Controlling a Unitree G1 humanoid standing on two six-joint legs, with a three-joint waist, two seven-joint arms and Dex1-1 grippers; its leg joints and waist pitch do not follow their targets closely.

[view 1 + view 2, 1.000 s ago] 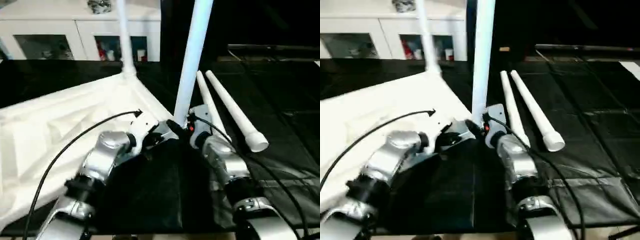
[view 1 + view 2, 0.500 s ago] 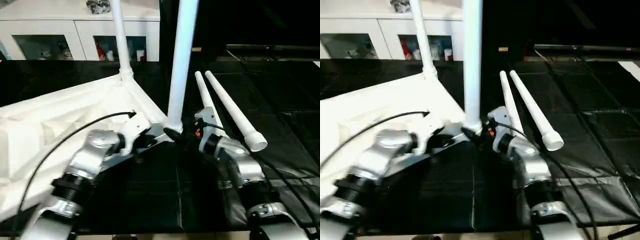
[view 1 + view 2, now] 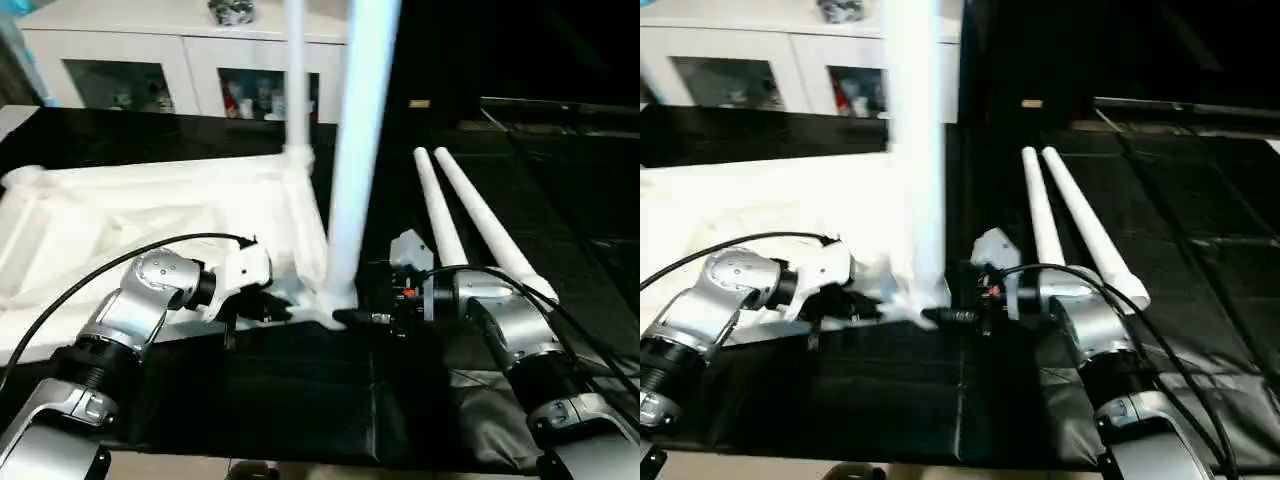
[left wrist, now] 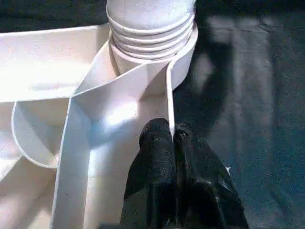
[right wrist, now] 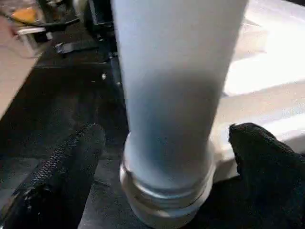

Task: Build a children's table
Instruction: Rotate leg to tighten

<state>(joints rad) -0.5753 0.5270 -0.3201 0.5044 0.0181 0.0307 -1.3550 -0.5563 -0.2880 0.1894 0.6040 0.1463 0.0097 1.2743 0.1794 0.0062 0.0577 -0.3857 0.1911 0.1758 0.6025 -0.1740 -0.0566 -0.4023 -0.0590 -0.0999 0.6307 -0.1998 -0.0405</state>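
The white children's table top lies upside down on the black mat, ribs up. One leg stands in its far corner socket. A second leg stands upright in the near corner socket. My left gripper is shut on the thin rim of the top, just beside that socket. My right gripper is open, and its fingers stand on either side of the near leg's base without touching it. Two loose legs lie side by side on the mat to the right.
A white cabinet with glass-fronted shelves stands along the back. The black mat runs to the front edge below my forearms. A black cable loops over my left forearm.
The near leg has gone from leaning right to upright in its socket. My right gripper's fingers have spread off its base. The whole view has shifted with the camera.
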